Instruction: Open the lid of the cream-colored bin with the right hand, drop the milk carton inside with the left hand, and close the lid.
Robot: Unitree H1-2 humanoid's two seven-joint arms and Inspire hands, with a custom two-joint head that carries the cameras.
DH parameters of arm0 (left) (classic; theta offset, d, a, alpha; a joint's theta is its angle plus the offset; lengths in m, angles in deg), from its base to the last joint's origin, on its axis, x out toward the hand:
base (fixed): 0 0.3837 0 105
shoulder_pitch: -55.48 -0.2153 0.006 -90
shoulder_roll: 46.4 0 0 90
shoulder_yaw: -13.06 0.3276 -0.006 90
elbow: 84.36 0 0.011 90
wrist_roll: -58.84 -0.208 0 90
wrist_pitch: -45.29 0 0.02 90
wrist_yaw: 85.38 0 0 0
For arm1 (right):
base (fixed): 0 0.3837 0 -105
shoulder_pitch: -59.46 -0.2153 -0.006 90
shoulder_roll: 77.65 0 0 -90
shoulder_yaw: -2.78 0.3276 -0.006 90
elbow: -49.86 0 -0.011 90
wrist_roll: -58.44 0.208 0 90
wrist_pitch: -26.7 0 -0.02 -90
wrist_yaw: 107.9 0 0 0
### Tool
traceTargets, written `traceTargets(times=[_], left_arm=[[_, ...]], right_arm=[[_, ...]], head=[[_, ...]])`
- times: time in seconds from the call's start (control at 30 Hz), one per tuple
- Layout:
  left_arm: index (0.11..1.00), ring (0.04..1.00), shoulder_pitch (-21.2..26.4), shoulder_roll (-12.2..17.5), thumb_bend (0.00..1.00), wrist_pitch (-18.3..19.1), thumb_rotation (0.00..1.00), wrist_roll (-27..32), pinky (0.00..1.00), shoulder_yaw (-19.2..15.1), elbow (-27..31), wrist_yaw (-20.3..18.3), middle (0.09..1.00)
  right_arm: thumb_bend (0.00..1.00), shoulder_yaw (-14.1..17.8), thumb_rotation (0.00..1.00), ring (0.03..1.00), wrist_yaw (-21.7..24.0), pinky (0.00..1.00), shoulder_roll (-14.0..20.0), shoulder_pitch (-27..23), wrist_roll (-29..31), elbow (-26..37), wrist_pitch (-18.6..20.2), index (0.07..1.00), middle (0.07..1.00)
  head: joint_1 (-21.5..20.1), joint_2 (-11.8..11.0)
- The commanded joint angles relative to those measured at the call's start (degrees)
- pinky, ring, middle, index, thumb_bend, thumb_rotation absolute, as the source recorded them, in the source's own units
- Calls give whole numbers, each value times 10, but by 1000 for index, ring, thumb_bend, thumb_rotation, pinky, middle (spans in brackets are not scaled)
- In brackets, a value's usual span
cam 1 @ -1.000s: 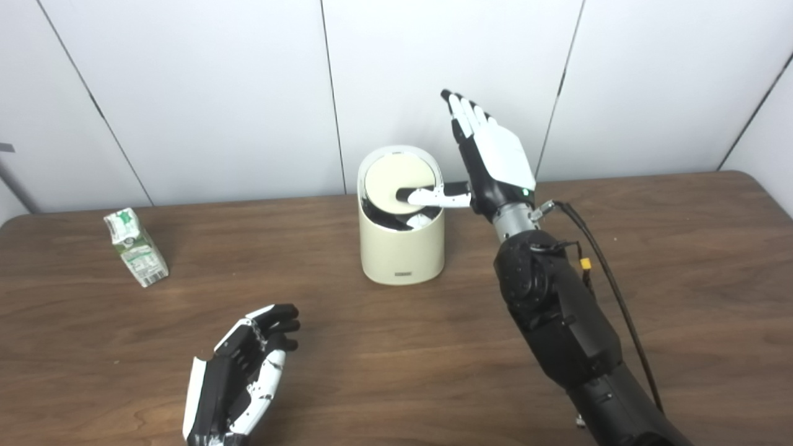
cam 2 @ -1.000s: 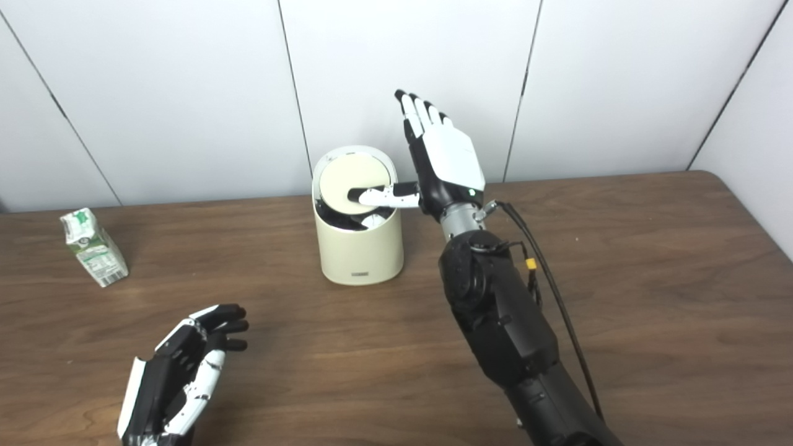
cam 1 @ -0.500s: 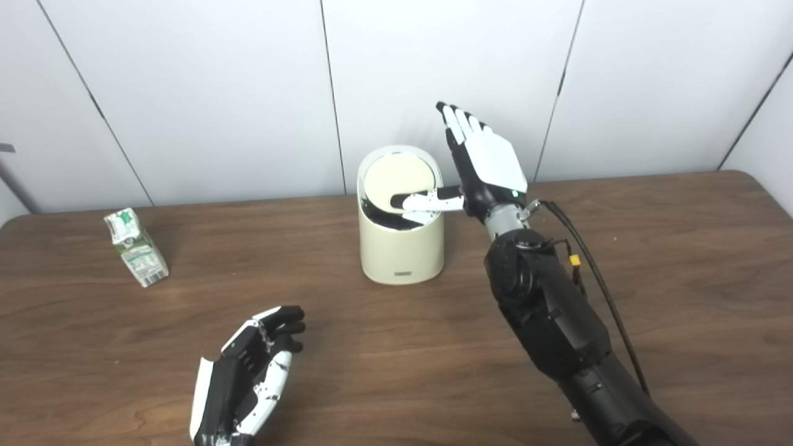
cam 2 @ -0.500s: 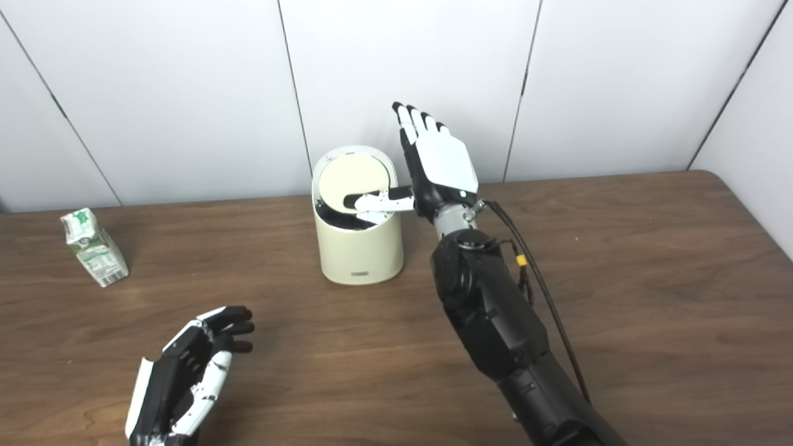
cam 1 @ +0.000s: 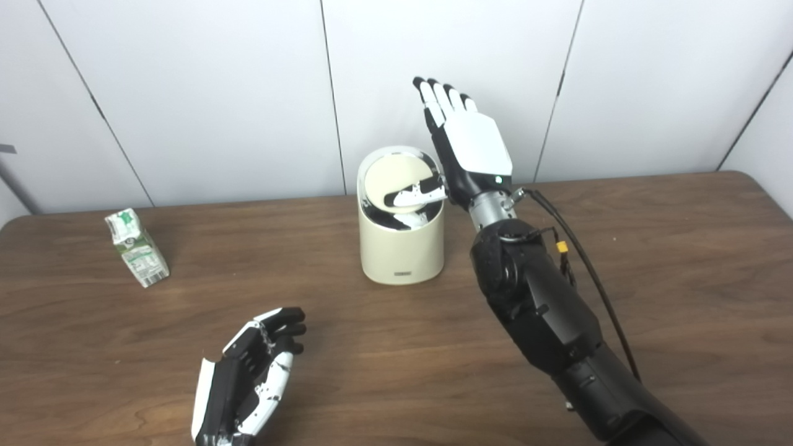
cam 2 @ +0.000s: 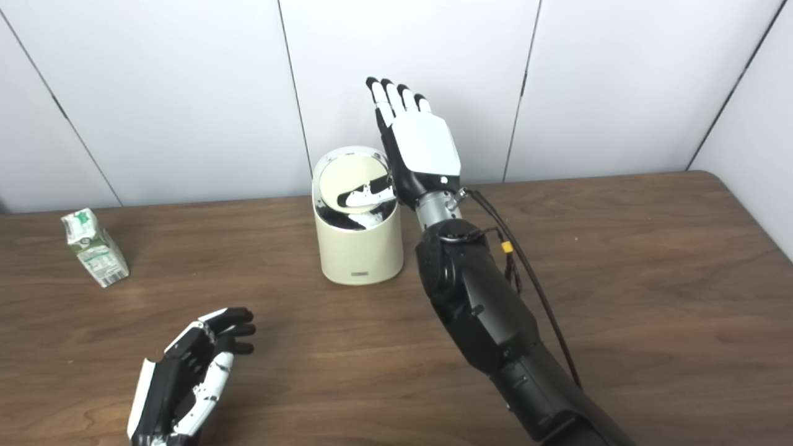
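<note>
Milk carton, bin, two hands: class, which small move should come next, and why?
Probably the right hand should press the lid of the bin so it pops open: its thumb is already at the lid, which is still shut, while the left hand rests open and empty.

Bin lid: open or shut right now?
Shut. The lid sits flush in its ring, a glossy dark rim showing below its front edge, with the right hand thumb on it.

The setting is a robot test station, consistent with a lab. Behind the brown wood-grain table point(cam 1: 681, 260) stands a wall of plain white panels point(cam 1: 204, 93) divided by dark seams, bare of decoration. On the table, a humanoid's black arm point(cam 1: 545, 310) carries an exposed cable point(cam 1: 595, 279) with a yellow connector. Props are few: a cream-colored bin point(cam 1: 401, 248) mid-table and a milk carton point(cam 1: 136, 248) well to its left.
</note>
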Motion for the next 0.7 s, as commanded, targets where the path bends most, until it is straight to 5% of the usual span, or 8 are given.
traceTargets(times=[0.0,0.13,0.67], left_arm=[[734,710,-35,-37,236,-22,432,-3,625,2,14,6,738],[736,713,-36,-37,235,-20,441,-5,624,2,15,6,741],[726,709,-31,-34,222,-25,437,-12,619,0,10,6,737]], right_arm=[[847,7,565,1000,16,1000,12,8,2,16,6,1000,1000],[870,17,788,1000,31,1000,15,32,15,56,5,1000,1000],[925,76,870,1000,50,1000,25,240,111,246,-36,1000,1000]], head=[[-1,0],[-1,0],[5,-3]])
